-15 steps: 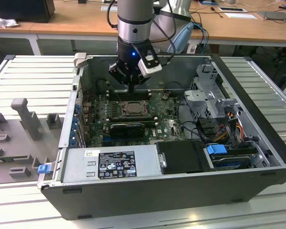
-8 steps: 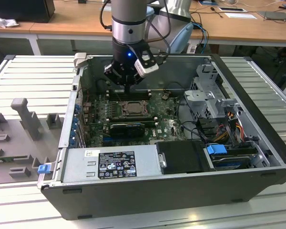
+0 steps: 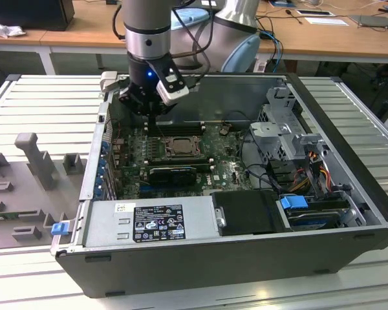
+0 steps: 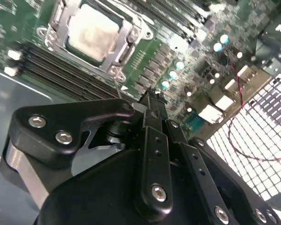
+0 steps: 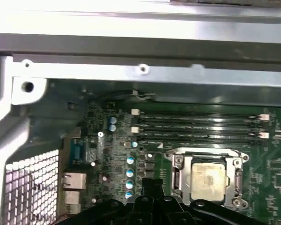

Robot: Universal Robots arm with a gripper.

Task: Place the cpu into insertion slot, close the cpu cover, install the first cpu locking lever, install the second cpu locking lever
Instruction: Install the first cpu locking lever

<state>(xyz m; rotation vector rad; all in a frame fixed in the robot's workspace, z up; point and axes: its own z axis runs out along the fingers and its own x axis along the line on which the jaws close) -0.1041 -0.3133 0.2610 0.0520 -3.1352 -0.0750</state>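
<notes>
Gripper point(image 3: 154, 123) hangs low over the board, fingers point(image 4: 152, 140) pressed together, nothing seen between them. Just to the exterior view's right, cpu point(image 3: 179, 147) lies flat, face up, in slot point(image 3: 156, 147), cover point(image 4: 126, 44) down around it. Memory slots point(image 5: 196, 126) run along one edge.

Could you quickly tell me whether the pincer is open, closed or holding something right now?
Pincer: closed, with nothing visibly held.
</notes>
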